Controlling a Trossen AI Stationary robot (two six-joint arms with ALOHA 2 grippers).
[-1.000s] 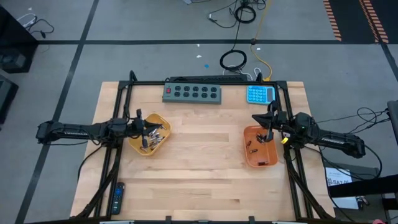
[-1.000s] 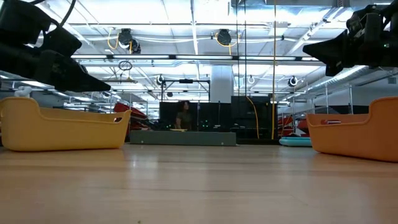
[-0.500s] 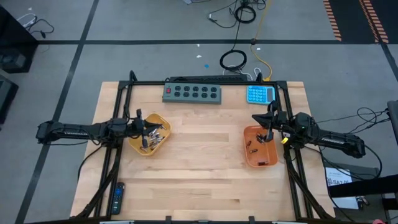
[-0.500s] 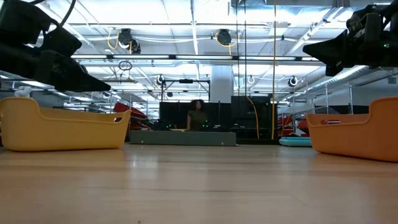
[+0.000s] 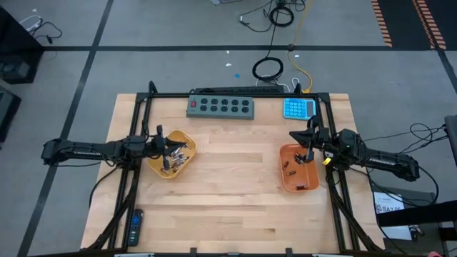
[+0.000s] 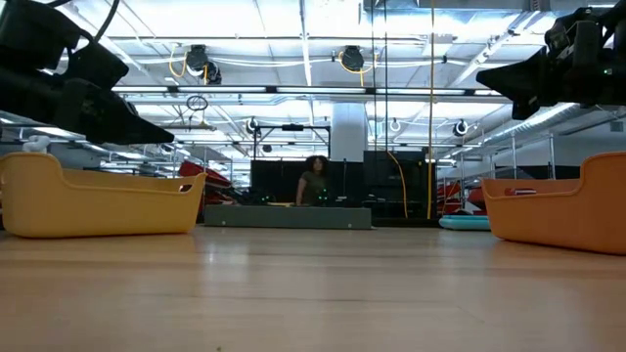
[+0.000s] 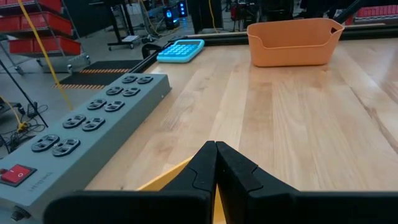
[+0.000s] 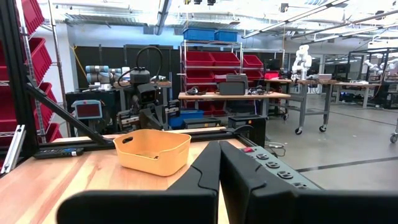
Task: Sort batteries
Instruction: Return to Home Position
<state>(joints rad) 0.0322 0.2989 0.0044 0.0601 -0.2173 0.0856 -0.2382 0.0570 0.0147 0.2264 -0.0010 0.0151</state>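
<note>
Several batteries, silvery and dark, lie heaped in the yellow tray at the table's left. A few thin dark batteries lie on the floor of the orange tray at the right. My left gripper hovers shut over the yellow tray's far-right part; its fingers are closed with nothing between them. My right gripper hangs shut above and just beyond the orange tray's far-left corner, also empty. In the low view the walls of the yellow tray and the orange tray hide the batteries.
A grey power strip and a blue calculator lie along the far edge. A black remote sits at the near-left corner. Bare wood spreads between the two trays. A person stands far behind the table.
Both arms and the batteries have stayed still. The person far behind the table has stepped a little to the right.
</note>
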